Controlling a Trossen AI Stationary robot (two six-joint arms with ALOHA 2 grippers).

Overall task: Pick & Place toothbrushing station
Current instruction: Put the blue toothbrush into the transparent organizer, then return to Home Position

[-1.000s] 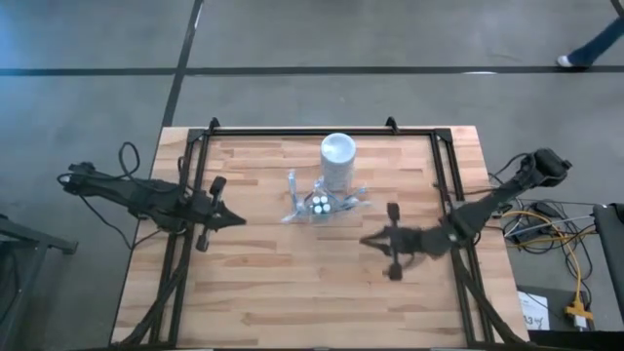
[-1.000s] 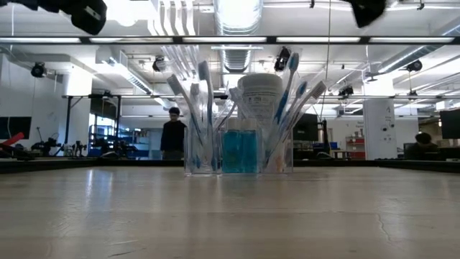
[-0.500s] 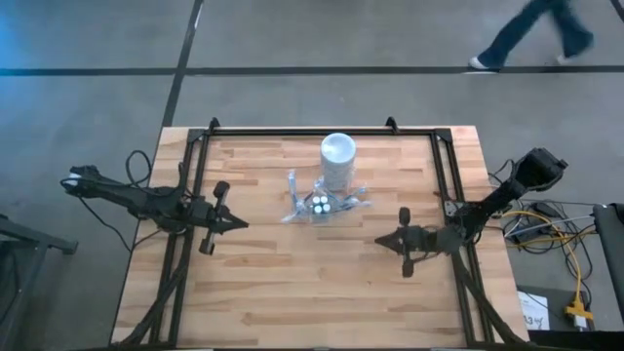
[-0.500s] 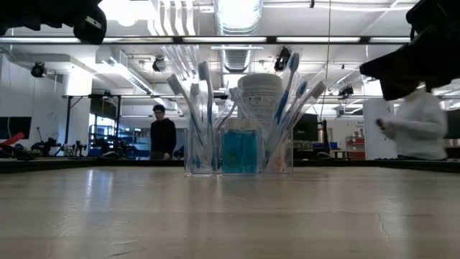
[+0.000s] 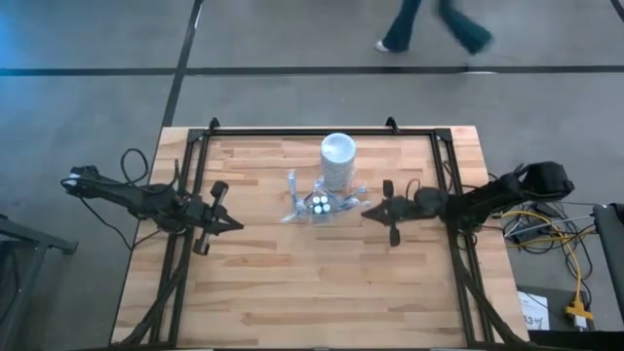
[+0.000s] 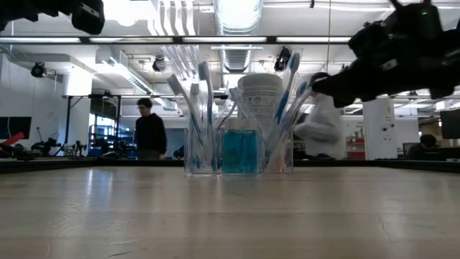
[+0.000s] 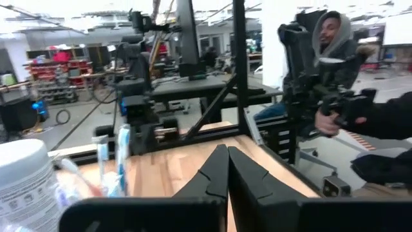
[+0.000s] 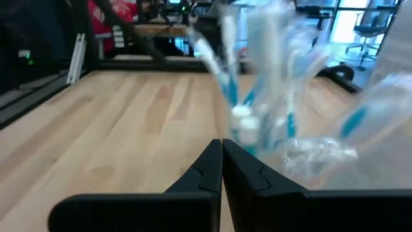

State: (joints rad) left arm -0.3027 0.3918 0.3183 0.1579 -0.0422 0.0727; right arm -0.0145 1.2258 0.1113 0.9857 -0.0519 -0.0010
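Toothbrushes (image 6: 200, 115) stood splayed in a small clear holder (image 6: 238, 151) near the middle of the worktop (image 5: 292, 283), with teal white-capped tubes (image 6: 239, 150) among them and a white cylindrical cup (image 5: 337, 161) touching or just behind the holder. The right gripper (image 5: 369, 212) hung just beside the holder's right edge, jaws together and empty. The left gripper (image 5: 234, 222) waited well apart to the left, jaws likewise together.

Risk noted: with its jaws pressed together and so near the leaning brush heads, the right gripper could in my judgement knock a brush or tip the light holder if it advanced before parting them. The crowded, overlapping brushes also make a clean single pick doubtful.
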